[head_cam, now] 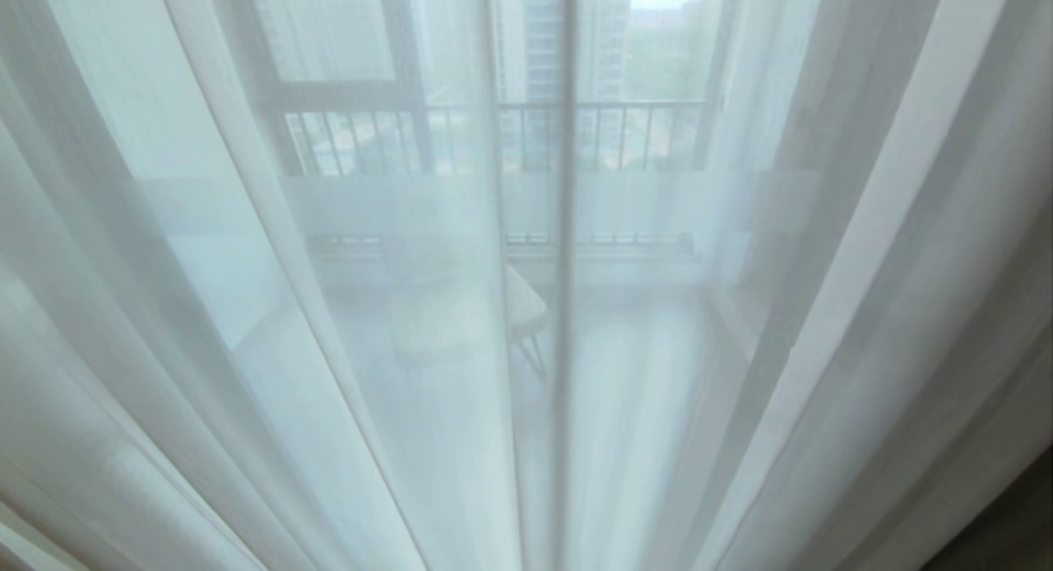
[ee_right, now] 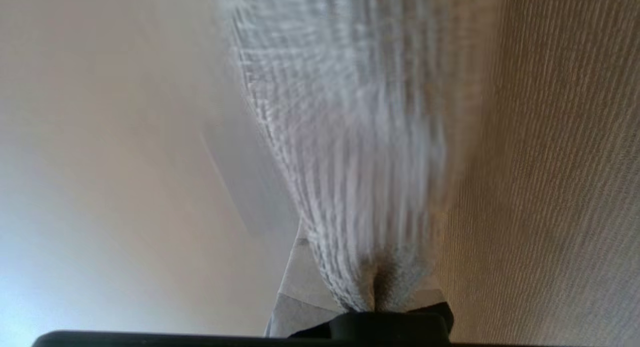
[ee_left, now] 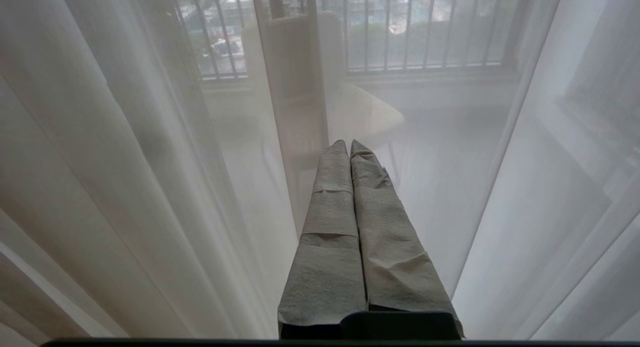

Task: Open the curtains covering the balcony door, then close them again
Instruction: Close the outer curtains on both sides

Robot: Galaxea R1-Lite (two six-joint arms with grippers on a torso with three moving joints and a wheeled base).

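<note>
**Inspector:** Report the scene, largest item first.

**Operator:** The curtains (head_cam: 329, 308) fill my whole head view, drawn across in long vertical folds, the sheer layer in the centre and denser folds at the right edge. Through the sheer I make out the balcony door (head_cam: 564, 225) as a dark upright frame member at upper left, with a railing (head_cam: 600, 135) across the upper middle and a chair (head_cam: 518, 316) just below centre. Neither arm shows in that view.

**Inspector:** Pincers?

**Operator:** The left pincer (ee_left: 348, 144), at lower centre of its wrist view, is closed on nothing, its wrapped fingers (ee_left: 327, 222) pressed together and pointing at the sheer. The right pincer (ee_right: 375, 287), at bottom centre of its wrist view, is clamped on a bunched fold of the curtains, the weave rising straight out of the jaws.

**Inspector:** Risks from here?

**Operator:** In my judgement the grip is shallow. A quick sideways pull could slide the thin cloth out. A pull with a downward component could strain the track or hooks, which I cannot see. I also cannot tell whether both layers are caught; if only one is, the door stays covered.
</note>
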